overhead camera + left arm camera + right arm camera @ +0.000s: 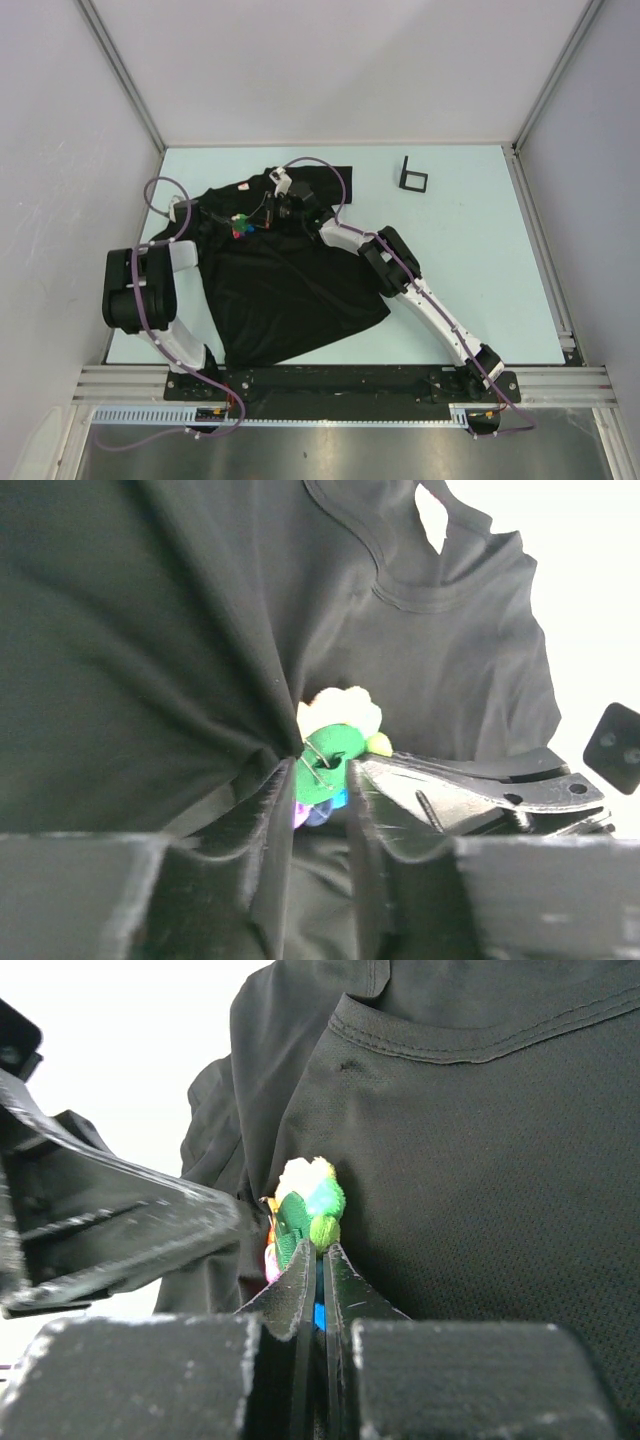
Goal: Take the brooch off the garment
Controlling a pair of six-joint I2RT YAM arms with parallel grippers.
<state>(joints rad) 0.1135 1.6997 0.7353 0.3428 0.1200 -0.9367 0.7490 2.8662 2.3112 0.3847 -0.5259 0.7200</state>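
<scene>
Pinching the brooch (305,1210) tight in the right pincer (320,1256); opening the left pincer just beside it at the bunched black shirt, on the pale desk (470,260).

On the right wrist camera, the lower half of the brooch (305,1205) is hidden from me between the closed fingers of the right gripper (318,1260); only a sliver of blue shows in the slit. On the left wrist camera, its green back with the metal pin shows between the left gripper's open fingers. I can't see where it goes through the shirt (150,630). From above, the brooch is a speck of colour, too small to make out its shape.
</scene>
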